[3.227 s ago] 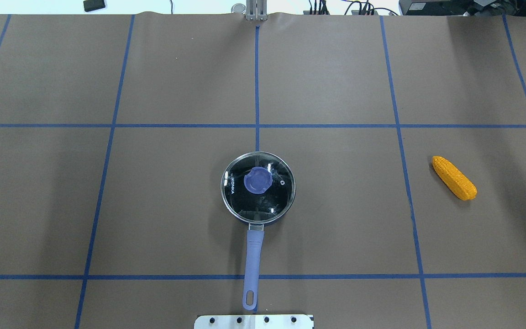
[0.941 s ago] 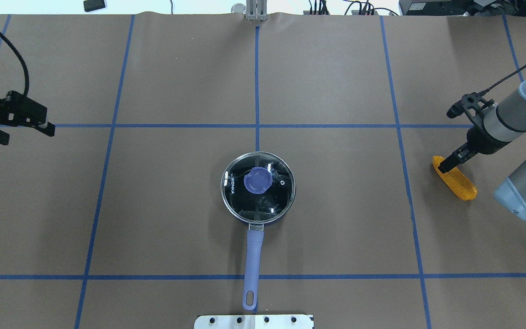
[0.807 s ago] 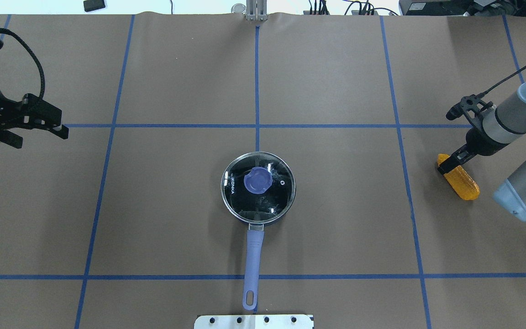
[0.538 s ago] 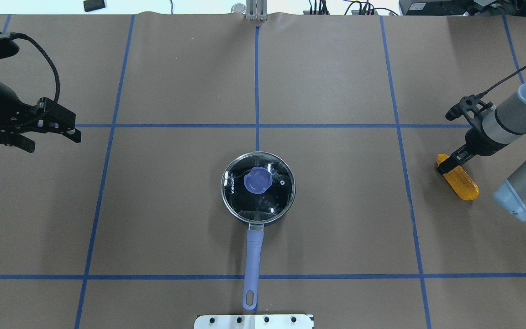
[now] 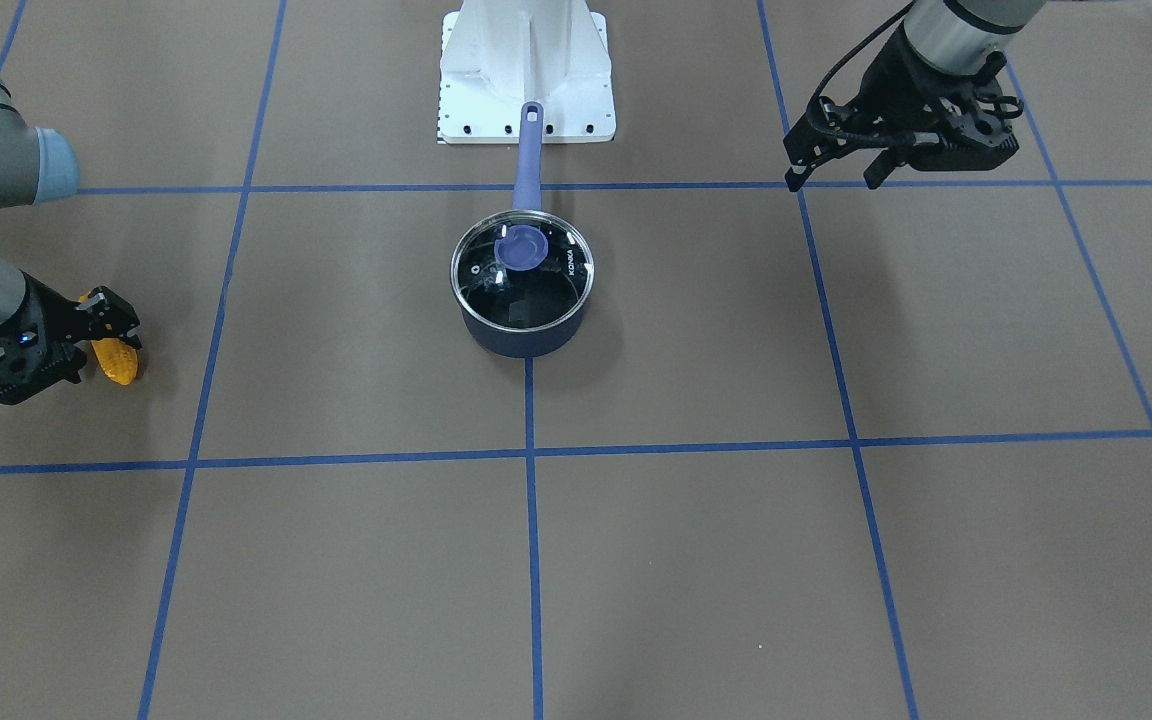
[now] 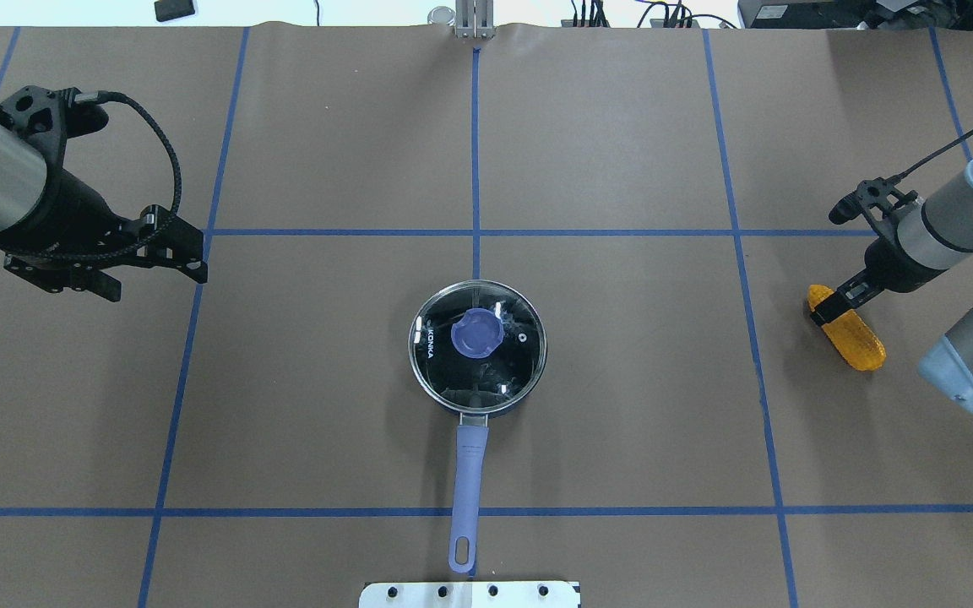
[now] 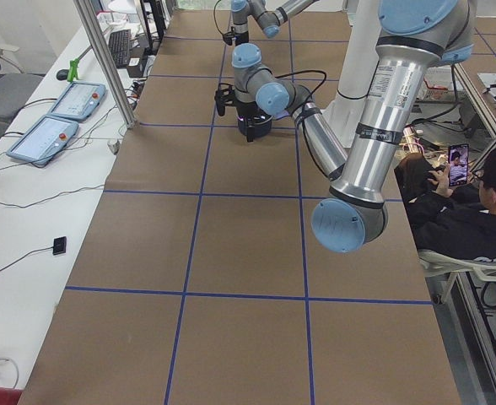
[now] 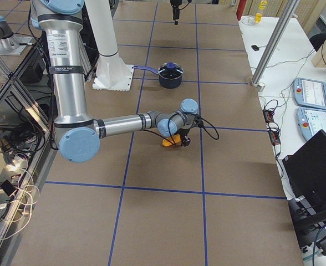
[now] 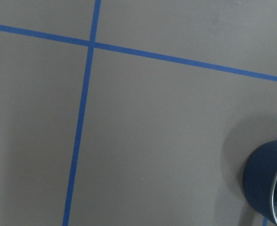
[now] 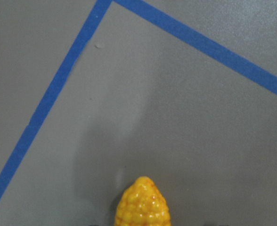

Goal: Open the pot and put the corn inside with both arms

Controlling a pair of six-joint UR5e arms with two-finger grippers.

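Centre of the overhead view: the pot (image 5: 521, 340) under its glass lid (image 6: 453, 371), with the handle (image 6: 468, 481) running down to just short of the white base plate (image 6: 470, 594); you cannot pass along that strip. Left half: open table (image 6: 622, 127) lies between the lid and the left gripper (image 6: 155, 283), whose jaws are spread at mid-left. Right half: you have open table from the pot to the corn (image 6: 858, 342) near the right edge, the right gripper starting to close on its upper end.

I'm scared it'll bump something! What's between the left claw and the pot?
Nothing but table with one blue tape line between left gripper and pot, seen overhead.
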